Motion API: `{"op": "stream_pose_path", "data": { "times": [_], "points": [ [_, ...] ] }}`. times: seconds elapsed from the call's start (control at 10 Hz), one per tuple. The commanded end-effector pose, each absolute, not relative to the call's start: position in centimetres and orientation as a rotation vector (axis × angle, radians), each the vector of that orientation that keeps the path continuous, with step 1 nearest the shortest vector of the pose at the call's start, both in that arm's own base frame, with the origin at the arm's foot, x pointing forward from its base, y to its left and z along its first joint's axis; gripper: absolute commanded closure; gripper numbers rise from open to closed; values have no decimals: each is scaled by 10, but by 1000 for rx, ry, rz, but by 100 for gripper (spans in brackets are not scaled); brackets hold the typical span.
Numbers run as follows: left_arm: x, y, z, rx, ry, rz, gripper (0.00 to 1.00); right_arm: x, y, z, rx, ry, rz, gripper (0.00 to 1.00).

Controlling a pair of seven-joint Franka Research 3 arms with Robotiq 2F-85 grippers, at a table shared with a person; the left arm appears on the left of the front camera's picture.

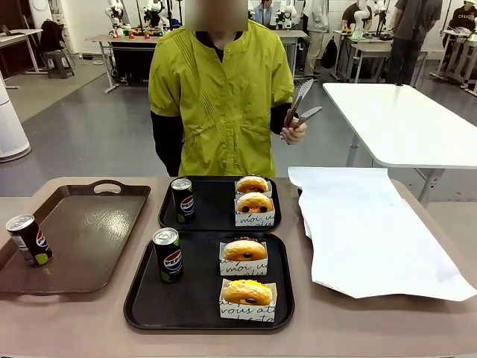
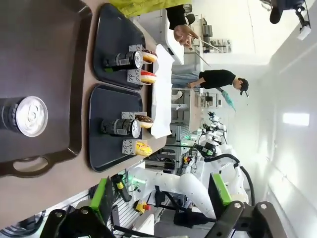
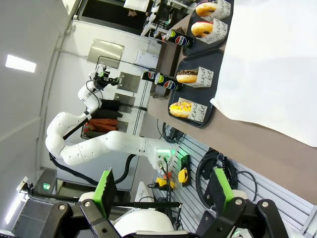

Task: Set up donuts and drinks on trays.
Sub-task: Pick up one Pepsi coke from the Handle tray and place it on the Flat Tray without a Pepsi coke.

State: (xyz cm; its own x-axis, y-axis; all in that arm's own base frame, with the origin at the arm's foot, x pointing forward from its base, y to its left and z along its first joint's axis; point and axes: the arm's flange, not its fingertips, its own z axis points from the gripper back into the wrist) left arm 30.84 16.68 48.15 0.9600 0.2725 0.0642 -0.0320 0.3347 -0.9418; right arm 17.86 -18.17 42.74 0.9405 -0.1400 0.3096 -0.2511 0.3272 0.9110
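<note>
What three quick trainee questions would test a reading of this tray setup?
1. True or false: each black tray holds one Pepsi can and two boxed donuts.
2. Where does the third Pepsi can stand? A) on the white paper B) on the brown handled tray C) in the person's hand
3. Fill in: the person's hand holds metal ____.

Key:
1. True: near tray and far tray match.
2. B, at its left edge.
3. Tongs.
</note>
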Motion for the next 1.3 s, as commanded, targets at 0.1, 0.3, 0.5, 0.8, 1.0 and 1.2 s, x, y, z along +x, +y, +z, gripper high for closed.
{"op": "stream_pose_path", "data": {
  "times": [0.1, 0.3, 0.5, 0.8, 1.0, 1.2],
  "points": [
    [311, 183, 490, -1198, -259, 102, 0, 179, -181, 428, 1254, -376, 91, 0],
    [311, 171, 483, -1214, -236, 173, 0, 179, -181, 428, 1254, -376, 91, 0],
    [311, 171, 483, -1214, -236, 173, 0, 179, -181, 428, 1254, -376, 91, 0],
    [311, 171, 483, -1214, -236, 173, 0, 179, -181, 428, 1254, -376, 91, 0],
    [311, 171, 483, -1214, -236, 173, 0, 179, -181, 428, 1254, -376, 91, 0],
    [311, 171, 483, -1214, -236, 173, 0, 179, -181, 428, 1254, -376, 91, 0]
  ]
}}
